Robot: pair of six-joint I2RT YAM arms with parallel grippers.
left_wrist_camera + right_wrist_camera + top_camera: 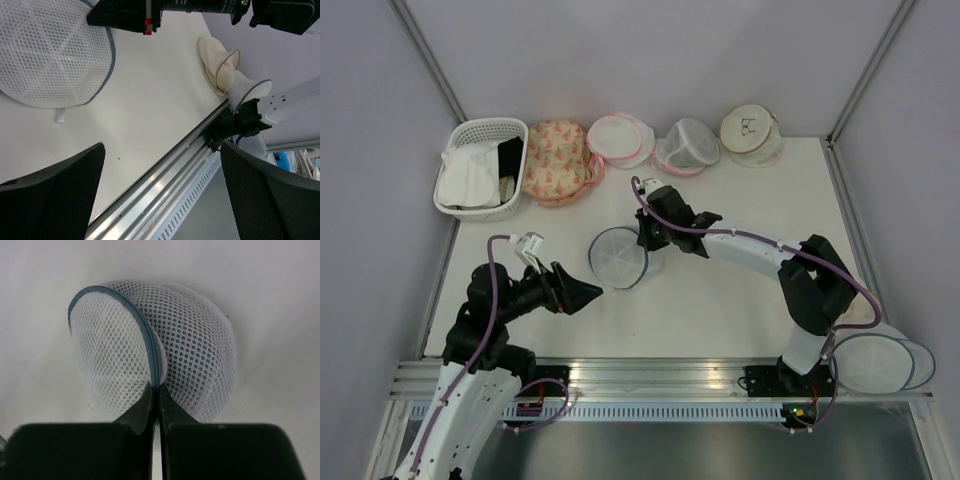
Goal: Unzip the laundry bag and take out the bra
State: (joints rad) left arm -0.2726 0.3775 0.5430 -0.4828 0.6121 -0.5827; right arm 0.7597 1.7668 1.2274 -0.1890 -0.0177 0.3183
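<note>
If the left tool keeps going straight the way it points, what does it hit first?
Probably the laundry bag: the open left tool points at its near rim, close by. The right tool pinches its far edge.

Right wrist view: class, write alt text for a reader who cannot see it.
The right gripper has its jaws closed on the grey-blue zipper rim of the laundry bag, a round white mesh bag resting on the white table. The bag looks zipped shut, and no bra is visible.
</note>
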